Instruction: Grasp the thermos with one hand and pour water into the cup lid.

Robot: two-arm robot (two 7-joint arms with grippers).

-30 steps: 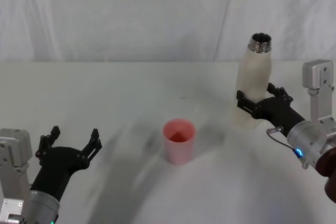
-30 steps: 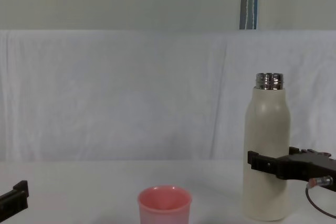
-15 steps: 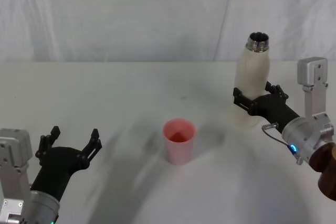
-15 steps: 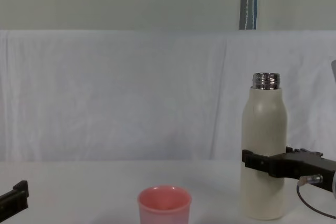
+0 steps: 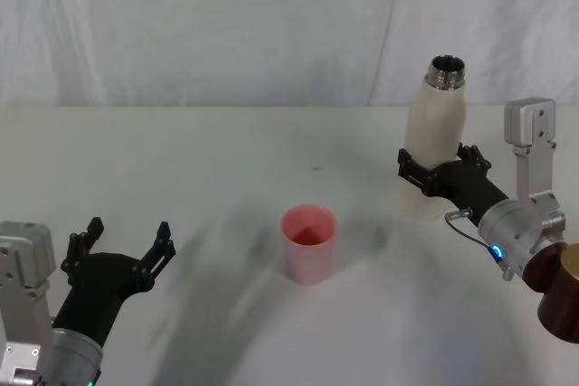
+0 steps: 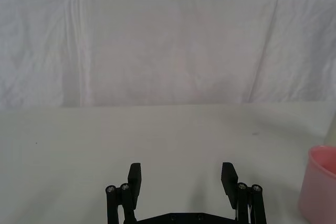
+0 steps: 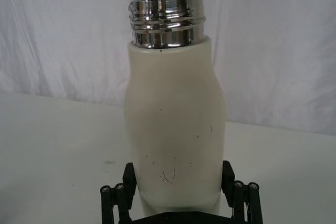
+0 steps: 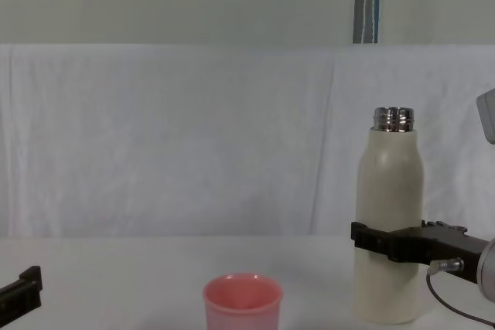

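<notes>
Cream thermos (image 5: 437,144) stands upright on the worktop (image 5: 181,160), flanked low by the right tool's open fingers; gripping, lifting and pouring into the pink cup lid (image 5: 308,242) remain. Left tool (image 5: 118,243) waits wide open.

I see the thermos (image 5: 436,146) standing on the table (image 5: 181,169) at two o'clock from the cup lid (image 5: 308,242), well apart; my left gripper (image 5: 118,241) sits at eight o'clock.
</notes>
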